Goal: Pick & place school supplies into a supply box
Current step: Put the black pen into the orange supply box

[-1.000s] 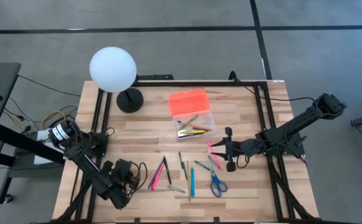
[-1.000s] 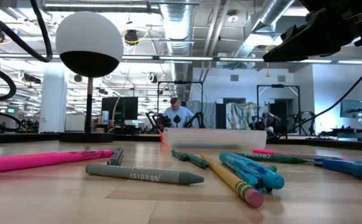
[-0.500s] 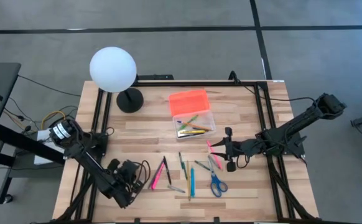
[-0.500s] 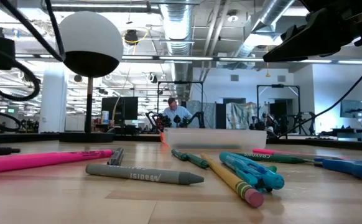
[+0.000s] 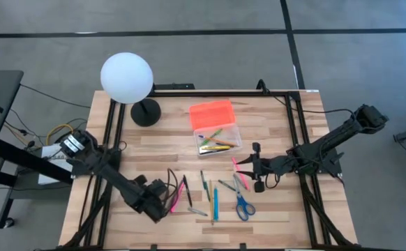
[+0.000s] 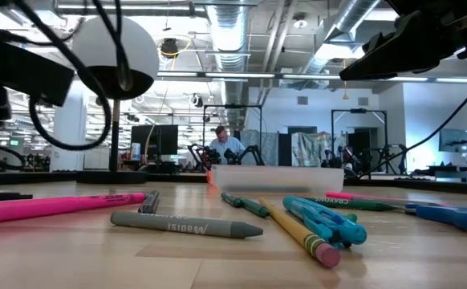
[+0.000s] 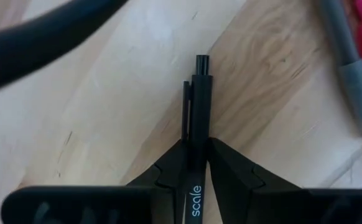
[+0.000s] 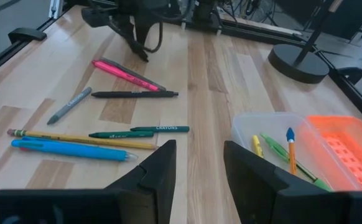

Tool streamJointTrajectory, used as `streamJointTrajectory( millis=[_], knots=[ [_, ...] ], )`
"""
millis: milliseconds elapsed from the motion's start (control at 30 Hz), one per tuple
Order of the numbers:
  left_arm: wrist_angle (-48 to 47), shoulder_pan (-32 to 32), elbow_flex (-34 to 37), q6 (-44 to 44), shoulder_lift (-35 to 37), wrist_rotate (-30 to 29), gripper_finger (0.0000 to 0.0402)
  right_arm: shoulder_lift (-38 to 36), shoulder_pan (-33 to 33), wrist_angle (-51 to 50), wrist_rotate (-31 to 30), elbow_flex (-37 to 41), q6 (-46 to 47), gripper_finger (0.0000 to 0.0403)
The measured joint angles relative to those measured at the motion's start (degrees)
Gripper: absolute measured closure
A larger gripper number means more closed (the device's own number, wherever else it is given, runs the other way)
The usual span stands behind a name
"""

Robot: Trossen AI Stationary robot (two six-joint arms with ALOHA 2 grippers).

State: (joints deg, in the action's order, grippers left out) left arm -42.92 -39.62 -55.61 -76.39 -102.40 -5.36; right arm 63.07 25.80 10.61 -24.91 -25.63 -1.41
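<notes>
Moved since earlier: left arm [image 5: 109, 174] has turned and shifted a little beside the loose supplies, so its gripper [image 5: 162, 199] now sits beside the pink marker [image 5: 176, 196]; right arm [image 5: 328, 145] has not shifted, and the supplies lie as they did.
Left gripper hold: in the left wrist view its two fingers [image 7: 168, 168] are pinched on a black pen [image 7: 196, 112], which runs straight out between them over bare wood.
Why held so: my judgement is that the pen is clamped along the fingers' axis so it can be carried lengthwise and dropped into the narrow box.
Left arm pose: stretched low and diagonal from its base at the left edge, wrist turned down to the table [image 5: 273, 129].
Right gripper [image 5: 256, 167]: parted, holding nothing, hovering just beside the pink pens at the right end of the scatter.
Right arm pose: reaching in level from the right edge, waiting.
Box [image 5: 217, 129]: behind the scatter, well apart from the left gripper, orange lid [image 5: 211, 112] flipped back, a few pens already inside.
Still loose: scissors [image 5: 243, 203], a blue pen [image 5: 215, 204], green crayons and a pencil, in a row near the front edge.
Lamp [image 5: 127, 78]: at the back left, clear of both arms.
</notes>
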Motion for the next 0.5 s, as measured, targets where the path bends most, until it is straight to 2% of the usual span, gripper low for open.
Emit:
streamJointTrajectory(
  millis=[167,400,500],
  knots=[
    [-0.6,1.9,0.0,4.3,0.0,2.1,0.0340,0.0,0.1,-1.0,0.1,0.0,0.4,0.0276],
    [-4.6,2.0,-0.1,4.3,-0.1,-2.6,0.0340,0.0,0.0,-3.5,0.1,0.0,1.5,0.0276],
    [-4.6,1.6,-0.1,7.4,-0.1,-3.2,0.0340,0.0,0.0,-3.5,0.1,0.0,1.5,0.0276]
  ],
)
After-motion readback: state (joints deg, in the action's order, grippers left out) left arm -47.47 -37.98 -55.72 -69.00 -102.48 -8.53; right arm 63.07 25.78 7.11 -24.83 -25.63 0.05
